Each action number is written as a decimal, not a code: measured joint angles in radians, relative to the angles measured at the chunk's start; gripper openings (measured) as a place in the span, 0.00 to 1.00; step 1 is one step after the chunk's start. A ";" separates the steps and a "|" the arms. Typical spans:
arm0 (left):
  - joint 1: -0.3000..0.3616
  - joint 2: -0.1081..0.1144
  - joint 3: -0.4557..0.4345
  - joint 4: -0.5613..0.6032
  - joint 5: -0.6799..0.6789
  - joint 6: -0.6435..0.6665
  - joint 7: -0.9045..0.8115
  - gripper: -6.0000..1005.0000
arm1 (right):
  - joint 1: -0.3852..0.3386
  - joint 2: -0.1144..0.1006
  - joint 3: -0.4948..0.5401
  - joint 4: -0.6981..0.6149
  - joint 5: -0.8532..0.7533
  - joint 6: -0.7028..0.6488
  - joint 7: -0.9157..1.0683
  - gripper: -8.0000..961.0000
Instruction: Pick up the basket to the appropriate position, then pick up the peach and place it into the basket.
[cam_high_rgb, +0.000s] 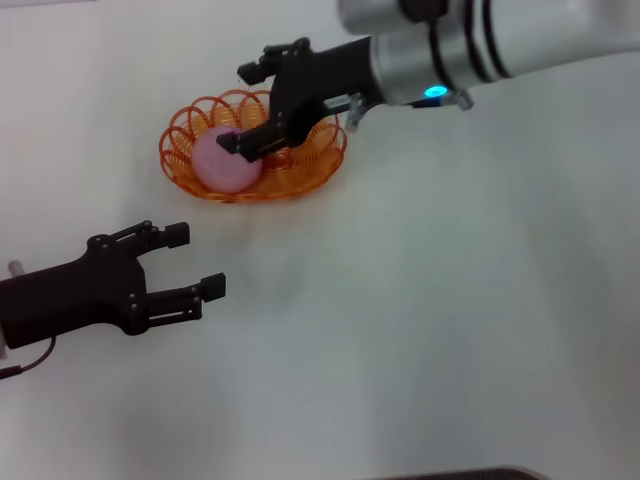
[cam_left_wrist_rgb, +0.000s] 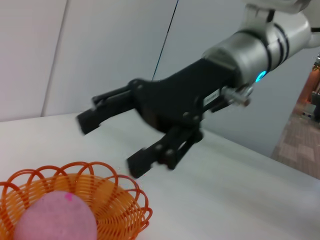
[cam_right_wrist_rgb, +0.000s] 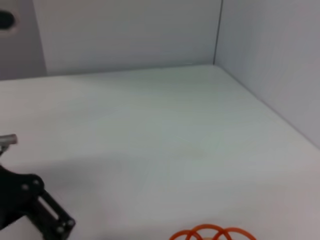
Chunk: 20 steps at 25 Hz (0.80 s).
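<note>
Table (cam_high_rgb: 420, 330) lies white below; at eight o'clock the left gripper (cam_high_rgb: 195, 262) hovers with fingers spread, grasping nothing. Farther, at eleven o'clock, the peach (cam_high_rgb: 222, 165) sits inside the orange basket (cam_high_rgb: 310, 172), right gripper (cam_high_rgb: 245, 108) released above it.

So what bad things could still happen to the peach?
1. The right tool hangs open just above the peach, one finger over it. If it dips or swings sideways as it leaves, it might knock the peach or snag the looped rim of the basket and drag it along.
2. The basket is shallow, so a bump could roll the round peach out onto the table.
The left tool, open and well clear, looks harmless.
</note>
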 joint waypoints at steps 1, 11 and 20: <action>0.000 0.000 0.000 0.001 0.000 0.000 -0.001 0.88 | -0.019 -0.003 0.005 -0.033 -0.012 -0.021 0.012 0.99; -0.005 0.002 0.000 0.008 -0.002 0.002 -0.004 0.88 | -0.200 -0.009 0.202 -0.295 -0.179 -0.261 0.077 0.99; -0.013 0.003 -0.002 0.009 -0.007 0.002 -0.006 0.88 | -0.247 -0.010 0.428 -0.371 -0.373 -0.498 0.085 0.98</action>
